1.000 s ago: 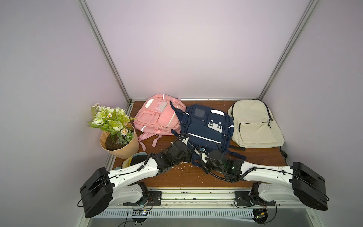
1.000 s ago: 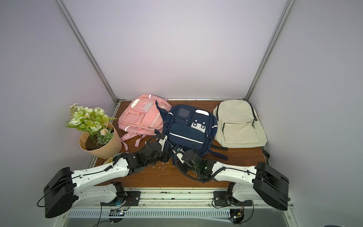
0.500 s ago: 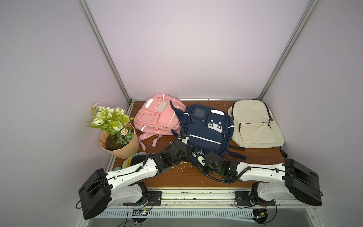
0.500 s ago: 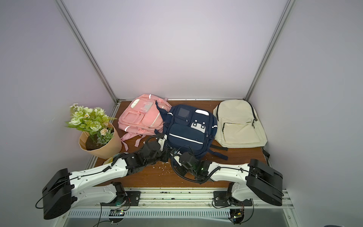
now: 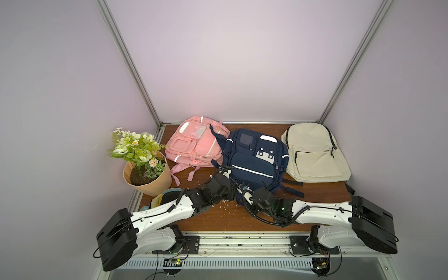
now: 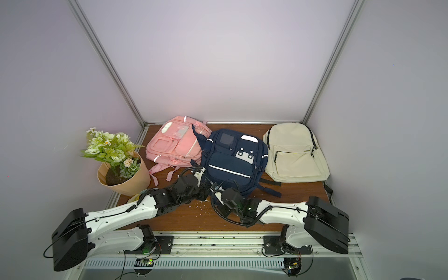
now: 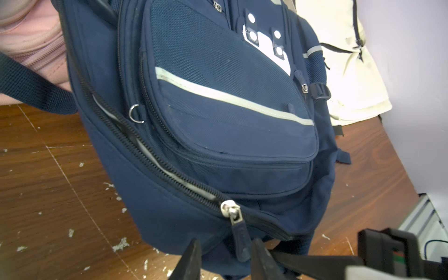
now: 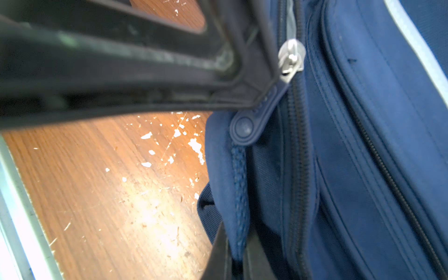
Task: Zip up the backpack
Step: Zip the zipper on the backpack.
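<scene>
The right arm [image 5: 322, 213] has slid a little toward the left arm [image 5: 164, 213] since a second ago. The navy backpack [image 5: 252, 157] lies in the middle of the bench [image 5: 218, 219], between a pink backpack [image 5: 196, 145] and a cream backpack [image 5: 315, 155]. Its side zip [image 7: 145, 150] gapes open, with grey lining showing, up to the silver slider [image 7: 229, 209]. The left claw [image 7: 226, 242] has its fingers apart, and the blue zip pull [image 7: 240, 240] hangs between them. The right claw [image 8: 236, 242] is pinched tight on a fold of the navy backpack, at its corner nearest the front edge
</scene>
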### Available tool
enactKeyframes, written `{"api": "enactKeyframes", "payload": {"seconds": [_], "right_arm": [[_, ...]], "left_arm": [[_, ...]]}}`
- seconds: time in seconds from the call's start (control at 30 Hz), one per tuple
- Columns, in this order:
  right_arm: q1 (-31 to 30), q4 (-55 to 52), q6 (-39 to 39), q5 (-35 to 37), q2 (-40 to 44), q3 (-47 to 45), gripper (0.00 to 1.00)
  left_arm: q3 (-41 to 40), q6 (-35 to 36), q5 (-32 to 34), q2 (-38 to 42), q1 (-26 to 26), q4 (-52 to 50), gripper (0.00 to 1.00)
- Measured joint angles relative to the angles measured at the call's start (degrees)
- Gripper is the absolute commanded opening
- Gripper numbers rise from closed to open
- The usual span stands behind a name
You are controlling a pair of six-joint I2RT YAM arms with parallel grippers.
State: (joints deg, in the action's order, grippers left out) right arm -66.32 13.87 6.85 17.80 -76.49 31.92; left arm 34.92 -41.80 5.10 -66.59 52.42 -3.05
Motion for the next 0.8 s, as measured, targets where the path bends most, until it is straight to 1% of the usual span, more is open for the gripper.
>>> {"api": "enactKeyframes", "payload": {"seconds": [0.3, 0.5, 0.6, 0.67, 0.8], "right_arm": [[0.00, -0.20, 0.02, -0.02, -0.02, 0.46, 0.00], [0.02, -0.02, 0.37, -0.04, -0.15, 0.48, 0.00], [0.00, -0.09, 0.68, -0.04, -0.15, 0.48, 0.00], [0.09, -0.39, 1.01, 0.00, -0.15, 0.48, 0.00], [0.13, -0.39, 0.94, -0.02, -0.15, 0.48, 0.00]], "left_arm": [[0.02, 0.46, -1.01, -2.69, 0.59, 1.88, 0.39], [0.02, 1.38, -1.11, -3.23, 0.63, 2.05, 0.47], [0.61, 1.44, -0.81, -4.61, 0.66, 2.01, 0.48], [1.57, 1.49, -0.20, -5.97, 0.66, 1.92, 0.44], [2.27, 1.38, 1.29, -7.32, 0.66, 1.40, 0.29]]}}
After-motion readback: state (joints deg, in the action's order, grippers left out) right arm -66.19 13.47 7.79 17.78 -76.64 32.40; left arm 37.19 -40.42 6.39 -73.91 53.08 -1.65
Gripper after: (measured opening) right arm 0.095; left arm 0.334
